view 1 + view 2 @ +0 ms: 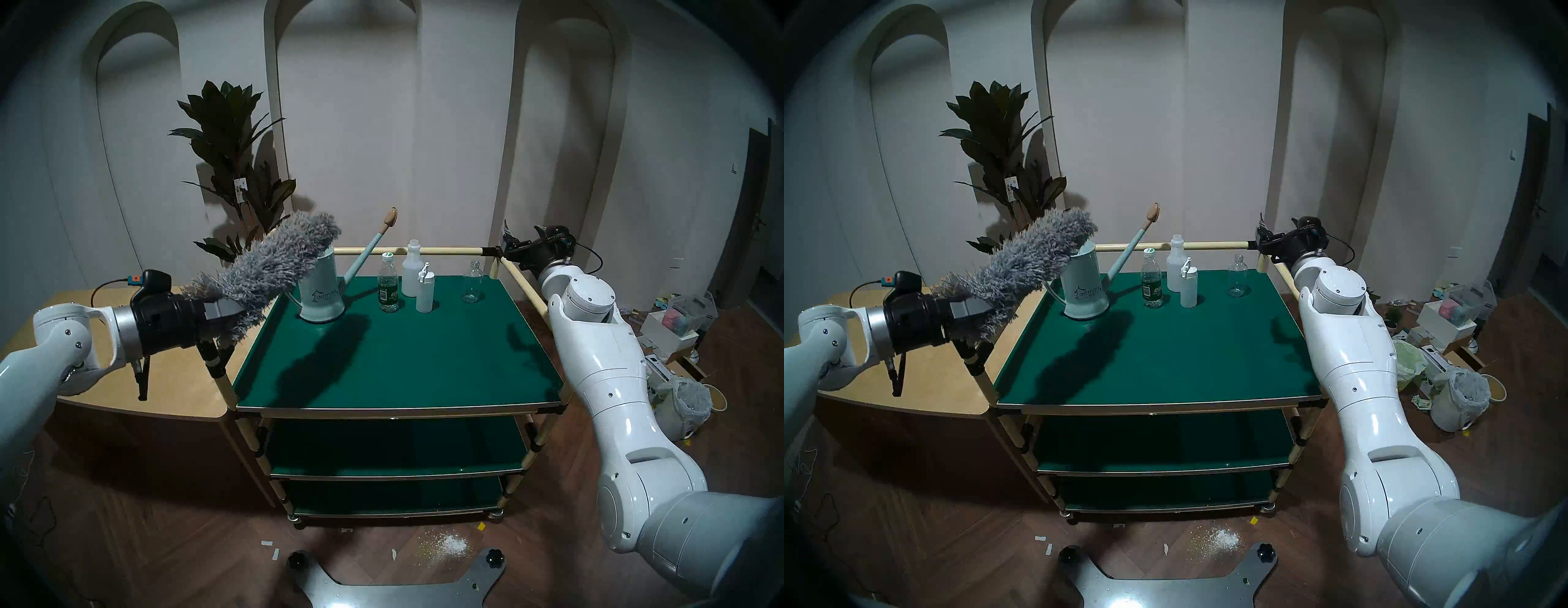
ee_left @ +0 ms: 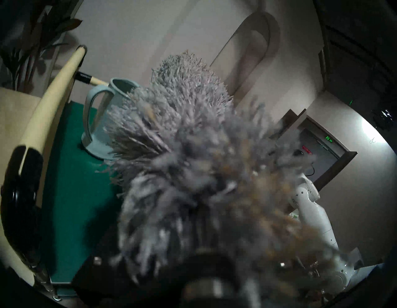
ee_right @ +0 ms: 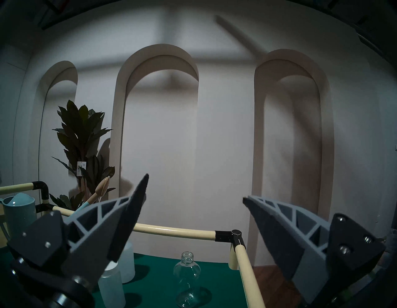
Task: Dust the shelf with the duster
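Observation:
The grey fluffy duster (image 1: pixel 271 263) (image 1: pixel 1026 259) slants up and to the right over the shelf's left rear corner. Its tip hangs by the rim of a watering can, and its shadow falls on the green top. My left gripper (image 1: pixel 231 316) (image 1: pixel 977 308) is shut on the duster's lower end, just left of the shelf (image 1: pixel 403 352) (image 1: pixel 1166 352). In the left wrist view the duster (image 2: pixel 193 150) fills the middle and hides the fingers; the shelf (image 2: pixel 71 193) lies below left. My right gripper (image 1: pixel 509 246) (image 3: pixel 195 191) is open and empty above the shelf's right rear rail corner.
Along the back of the shelf stand a pale blue watering can (image 1: pixel 321 293), a green-labelled water bottle (image 1: pixel 388 288), two white bottles (image 1: pixel 412 271) and a clear glass bottle (image 1: pixel 472 284). A tan table (image 1: pixel 127 382) adjoins the left. A plant (image 1: pixel 233 170) stands behind.

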### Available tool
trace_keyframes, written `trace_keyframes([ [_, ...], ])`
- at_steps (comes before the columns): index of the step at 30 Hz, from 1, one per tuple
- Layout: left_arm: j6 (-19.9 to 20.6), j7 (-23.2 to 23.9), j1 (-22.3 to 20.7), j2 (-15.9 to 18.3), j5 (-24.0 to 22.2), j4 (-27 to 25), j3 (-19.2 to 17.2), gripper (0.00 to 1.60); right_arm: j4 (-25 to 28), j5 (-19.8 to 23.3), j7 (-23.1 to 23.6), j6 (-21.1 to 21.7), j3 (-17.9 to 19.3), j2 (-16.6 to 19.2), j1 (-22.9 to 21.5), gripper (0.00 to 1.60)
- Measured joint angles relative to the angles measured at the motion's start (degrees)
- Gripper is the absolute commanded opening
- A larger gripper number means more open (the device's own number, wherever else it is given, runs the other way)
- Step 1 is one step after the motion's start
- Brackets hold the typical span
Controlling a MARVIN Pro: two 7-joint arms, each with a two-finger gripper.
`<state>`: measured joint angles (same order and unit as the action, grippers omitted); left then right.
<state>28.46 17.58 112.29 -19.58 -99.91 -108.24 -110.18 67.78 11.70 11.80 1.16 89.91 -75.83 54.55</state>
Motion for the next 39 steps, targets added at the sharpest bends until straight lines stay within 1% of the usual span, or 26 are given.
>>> trace_keyframes([
  [6,0.7,0.3,1.6,-3.2,2.7,0.0,-6.0,0.00,0.9,-0.4,-0.6,0.1,-0.6,-0.2,0.6,1.60],
  [14,2.8,-1.1,4.0,-8.6,7.6,3.4,-14.1,0.00,2.6,-1.1,-0.9,0.1,-1.9,-0.3,2.1,1.60],
  [19,4.4,-1.7,5.6,-11.6,10.6,4.5,-18.2,0.00,4.2,-1.4,-0.9,0.3,-2.9,-0.7,3.8,1.60],
  [22,5.5,-1.9,7.3,-13.7,13.6,5.1,-21.4,0.00,6.0,-1.4,-1.3,0.9,-3.3,-1.1,5.3,1.60],
  [25,6.0,-1.9,8.7,-14.9,16.4,5.8,-23.9,0.00,7.8,-1.2,-1.8,1.9,-3.5,-1.4,6.4,1.60],
  [27,6.0,-1.4,9.8,-15.7,19.3,6.5,-25.8,0.00,9.5,-1.1,-2.5,2.9,-3.5,-1.6,7.4,1.60],
  [30,5.1,-0.3,10.9,-16.1,22.5,7.7,-26.4,0.00,11.4,-1.0,-3.4,4.1,-3.5,-1.9,8.3,1.60],
  [33,2.9,0.3,11.6,-16.0,26.5,9.3,-25.7,0.00,13.4,-0.9,-4.1,4.9,-3.5,-2.2,9.2,1.60],
  [36,-0.1,0.5,11.8,-15.5,30.9,11.5,-22.9,0.00,15.8,-0.7,-4.8,5.9,-3.5,-2.5,10.3,1.60],
  [39,-2.4,0.4,11.4,-15.0,33.8,13.5,-20.1,0.00,17.8,-0.6,-5.6,6.9,-3.5,-2.7,11.2,1.60],
])
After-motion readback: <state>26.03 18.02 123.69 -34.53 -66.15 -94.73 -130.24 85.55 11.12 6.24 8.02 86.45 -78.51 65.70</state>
